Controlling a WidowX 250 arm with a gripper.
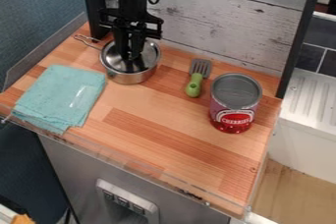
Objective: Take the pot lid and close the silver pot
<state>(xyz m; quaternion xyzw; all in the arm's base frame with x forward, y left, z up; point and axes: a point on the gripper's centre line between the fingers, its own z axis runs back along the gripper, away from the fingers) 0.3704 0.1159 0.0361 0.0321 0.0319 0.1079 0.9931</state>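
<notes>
The pincer (pixel 134 58) hangs over the silver pot (pixel 134 77), centred on the lid (pixel 115 61), likely for even seating; its opening and hold I cannot tell.

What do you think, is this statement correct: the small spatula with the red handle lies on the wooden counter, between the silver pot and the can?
Not fully. The handle of the small spatula is green, not red, as the camera view shows. It does lie on the wooden counter, between the silver pot and the can.
</notes>
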